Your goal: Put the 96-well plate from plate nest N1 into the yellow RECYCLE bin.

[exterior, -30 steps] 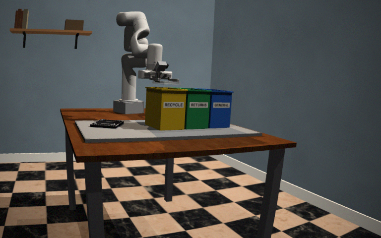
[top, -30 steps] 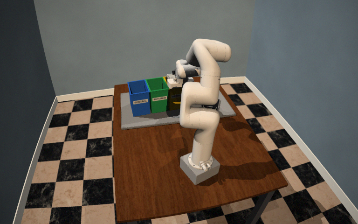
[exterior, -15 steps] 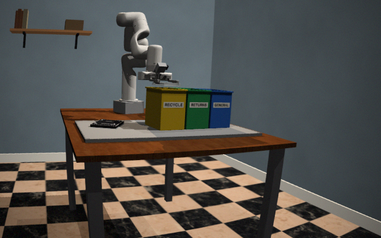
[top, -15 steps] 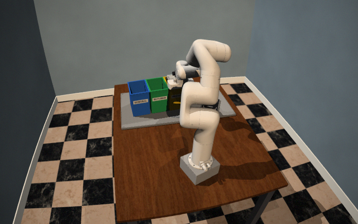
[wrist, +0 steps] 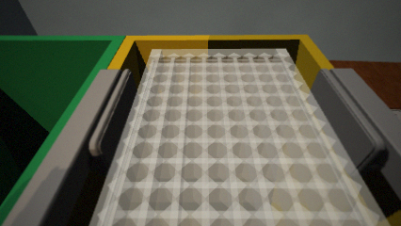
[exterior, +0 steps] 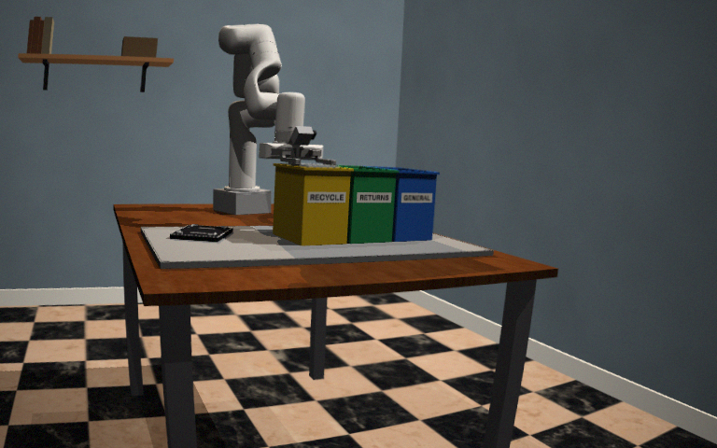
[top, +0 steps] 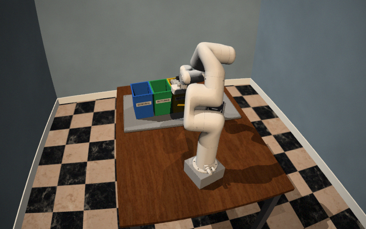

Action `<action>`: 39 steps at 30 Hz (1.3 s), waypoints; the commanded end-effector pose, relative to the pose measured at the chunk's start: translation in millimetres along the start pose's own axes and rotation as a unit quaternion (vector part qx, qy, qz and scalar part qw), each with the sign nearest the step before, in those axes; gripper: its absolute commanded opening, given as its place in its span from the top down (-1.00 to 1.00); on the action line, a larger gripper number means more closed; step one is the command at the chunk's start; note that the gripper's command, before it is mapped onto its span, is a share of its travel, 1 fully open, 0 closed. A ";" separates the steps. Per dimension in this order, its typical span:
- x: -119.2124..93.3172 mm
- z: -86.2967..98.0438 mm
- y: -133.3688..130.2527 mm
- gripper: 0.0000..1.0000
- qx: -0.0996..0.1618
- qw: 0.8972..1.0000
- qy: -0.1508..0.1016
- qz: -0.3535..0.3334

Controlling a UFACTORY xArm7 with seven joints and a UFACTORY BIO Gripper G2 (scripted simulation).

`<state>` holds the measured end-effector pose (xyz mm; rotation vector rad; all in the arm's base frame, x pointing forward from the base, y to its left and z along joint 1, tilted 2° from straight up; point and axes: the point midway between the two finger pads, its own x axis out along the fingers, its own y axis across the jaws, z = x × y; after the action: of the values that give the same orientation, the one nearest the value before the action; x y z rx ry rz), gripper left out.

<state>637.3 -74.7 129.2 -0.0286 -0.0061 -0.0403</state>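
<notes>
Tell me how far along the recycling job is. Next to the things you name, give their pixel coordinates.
Done: the plate (exterior: 312, 165) (wrist: 216, 132) is out of the black nest (top: 219, 108) (exterior: 202, 232), which shows no plate.
In hand: the jaws grip it at the mouth of the yellow bin (top: 177, 109) (exterior: 326, 218) (wrist: 212, 38).
Left: lower it as needed, release it, move clear, and keep all three bins upright, as they stand.

On a wall shelf (exterior: 94, 59) at the upper left of the exterior view, reddish-brown and pale books (exterior: 40, 35) stand upright near its left end, and a brown box (exterior: 139, 47) sits toward its right end. Two dark brackets (exterior: 143, 77) show below the board. Black and beige checkered floor tiles (top: 102, 149) (exterior: 269, 388) spread across the lower part of the exterior view and both sides of the top view. A pale baseboard (top: 87, 97) (exterior: 61, 295) runs along the foot of the blue-grey walls (top: 151, 40) (exterior: 555, 132) (wrist: 235, 16).
</notes>
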 end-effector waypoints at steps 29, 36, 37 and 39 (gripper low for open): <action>1.5 -2.5 -0.2 0.64 0.000 1.000 -0.003 0.000; 1.5 -2.5 -0.2 0.64 0.000 1.000 -0.003 0.000; 1.5 -2.5 -0.2 0.64 0.000 1.000 -0.003 0.000; 1.5 -2.5 -0.2 0.64 0.000 1.000 -0.003 0.000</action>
<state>637.5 -74.9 124.2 -0.0289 -0.0065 -0.0404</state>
